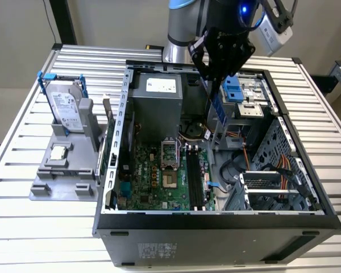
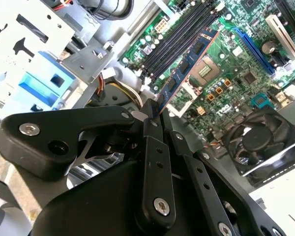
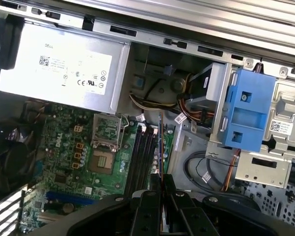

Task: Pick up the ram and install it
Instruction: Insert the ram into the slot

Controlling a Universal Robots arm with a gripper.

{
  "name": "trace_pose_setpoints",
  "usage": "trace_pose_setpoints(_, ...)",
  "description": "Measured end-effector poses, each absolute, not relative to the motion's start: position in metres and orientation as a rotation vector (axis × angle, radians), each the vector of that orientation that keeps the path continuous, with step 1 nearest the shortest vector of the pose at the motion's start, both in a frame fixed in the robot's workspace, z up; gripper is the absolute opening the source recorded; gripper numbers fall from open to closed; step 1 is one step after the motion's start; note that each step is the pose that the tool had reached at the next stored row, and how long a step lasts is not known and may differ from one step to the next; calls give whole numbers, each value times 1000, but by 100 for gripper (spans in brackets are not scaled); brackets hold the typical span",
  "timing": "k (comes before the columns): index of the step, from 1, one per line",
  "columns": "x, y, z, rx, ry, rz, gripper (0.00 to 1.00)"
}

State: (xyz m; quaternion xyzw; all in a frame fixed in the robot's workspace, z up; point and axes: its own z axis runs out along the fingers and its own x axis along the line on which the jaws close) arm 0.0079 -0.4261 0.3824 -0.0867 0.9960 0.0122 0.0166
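In the exterior view, the closest thing is the side wall of a big black metal computer case (image 1: pixel 216 227). The case lies open on a table of silver metal slats (image 1: pixel 23 227). Inside it lies a flat green motherboard (image 1: pixel 153 176) with long black slots (image 1: pixel 194 176). Behind the motherboard sits a grey metal power box (image 1: pixel 156 108). Over the far part of the case hangs the black gripper (image 1: pixel 220 75). It is pinched tight on the ram (image 1: pixel 217 108), a thin, flat, dark blue circuit-board stick. The ram hangs down from the gripper, up in the air over the open case. It is not in a slot. On the exterior view's left, outside the case, a silver box-shaped hard drive with blue rails (image 1: pixel 65 108) stands in a grey plastic holder (image 1: pixel 62 182). A small square silver chip (image 1: pixel 58 152) lies on that holder.

In the second wrist view, the gripper (image 2: pixel 155 112) is closest. Its black fingers (image 2: pixel 155 157) squeeze one end of the ram (image 2: pixel 187 64). The rest of the stick points out over the motherboard, close beside the slots. A round black fan (image 2: pixel 258 140) sits nearby.

In the first wrist view, the gripper (image 3: pixel 161 183) is closest too. The ram (image 3: pixel 160 142) shows edge-on as a thin line. It is just beside the slots and runs the same way as them. A bright blue plastic bracket (image 3: pixel 246 113) sits on the ram's other side, away from the slots.
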Motion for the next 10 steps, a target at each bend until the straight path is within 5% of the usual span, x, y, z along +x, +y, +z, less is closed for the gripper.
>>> trace_pose_setpoints(10, 8, -426, 382, -196, 3102, 37, 0)
